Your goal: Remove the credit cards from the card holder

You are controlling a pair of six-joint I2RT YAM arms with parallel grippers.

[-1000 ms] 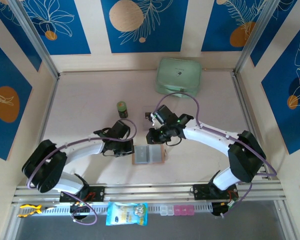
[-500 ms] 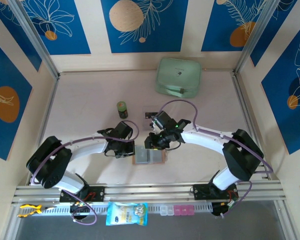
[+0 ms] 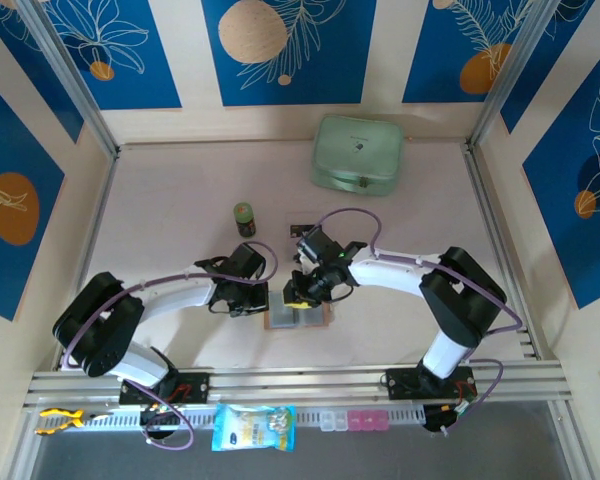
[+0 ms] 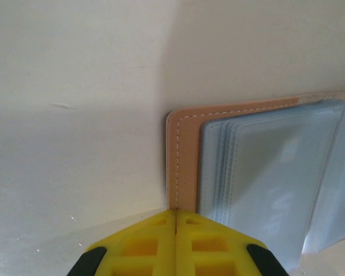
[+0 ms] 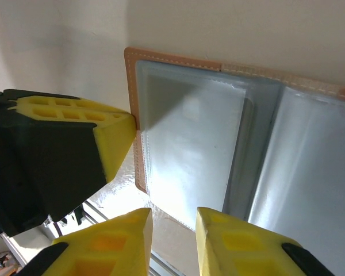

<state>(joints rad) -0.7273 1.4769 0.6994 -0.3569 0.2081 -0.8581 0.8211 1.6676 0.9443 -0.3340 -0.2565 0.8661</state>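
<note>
Card holder [image 3: 298, 312] open flat, lower centre of tabletop [image 3: 160, 230]. Left fingers [image 4: 144, 244] clenched, pressed at its left edge; right fingers [image 5: 109, 241] slightly parted above a sleeve [image 5: 190, 149]. Risk: pinching bare sleeve plastic, dragging holder loose.

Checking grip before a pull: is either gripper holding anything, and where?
Nothing is gripped. The shut left gripper only touches the card holder at its left edge; the right gripper stands open by its sleeves.
</note>
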